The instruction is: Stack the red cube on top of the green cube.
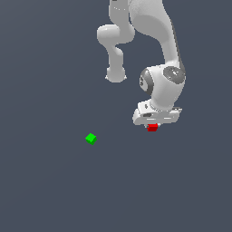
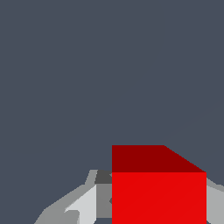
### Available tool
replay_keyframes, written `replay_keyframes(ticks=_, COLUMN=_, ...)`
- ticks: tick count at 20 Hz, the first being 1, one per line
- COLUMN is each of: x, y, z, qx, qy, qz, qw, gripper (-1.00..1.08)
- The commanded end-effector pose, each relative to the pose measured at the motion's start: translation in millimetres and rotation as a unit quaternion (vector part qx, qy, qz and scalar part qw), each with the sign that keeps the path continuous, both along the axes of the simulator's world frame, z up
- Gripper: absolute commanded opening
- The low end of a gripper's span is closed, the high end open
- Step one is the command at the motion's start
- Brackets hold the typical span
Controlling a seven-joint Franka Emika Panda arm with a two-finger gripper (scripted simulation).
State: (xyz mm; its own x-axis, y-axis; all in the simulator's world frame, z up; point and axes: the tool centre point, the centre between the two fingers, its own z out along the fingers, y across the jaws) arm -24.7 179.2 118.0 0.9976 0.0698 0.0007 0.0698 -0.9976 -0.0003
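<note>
In the exterior view the white arm (image 1: 156, 50) reached down from the top of the frame, bent at its joints, and ended in the gripper (image 1: 152, 125), which pointed down at the grey tabletop (image 1: 54, 190). The red cube (image 1: 152, 128) sat right under the gripper's white body, only its lower part showing below it, on the exterior view's right side of the scene. The green cube (image 1: 91, 138) lay alone on the tabletop, well apart from the red one, toward the exterior view's left and slightly nearer the bottom of that view. It was turned so that one corner pointed downward in the picture. In the wrist view the red cube (image 2: 158, 192) filled much of the frame close to the camera, with a darker face and a brighter face both showing. A grey finger (image 2: 83, 203) stood against one side of it and another grey finger (image 2: 215, 201) against the opposite side, so the gripper (image 2: 148, 205) was pinching the red cube between them. The green cube did not show in the wrist view.
</note>
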Motion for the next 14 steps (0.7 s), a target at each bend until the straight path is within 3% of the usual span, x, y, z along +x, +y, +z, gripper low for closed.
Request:
replay_keyframes(ticks=1, x=0, y=-5, z=-1, qx=0.0, qy=0.0, qz=0.0, qw=1.0, gripper=-1.0)
replay_keyframes(ticks=7, x=2, y=-37, z=-6, qx=0.0, qy=0.0, qz=0.0, qw=1.0, gripper=-1.0)
replay_keyframes(ticks=14, x=5, y=-106, z=-19, qx=0.0, qy=0.0, qz=0.0, qw=1.0, gripper=-1.0)
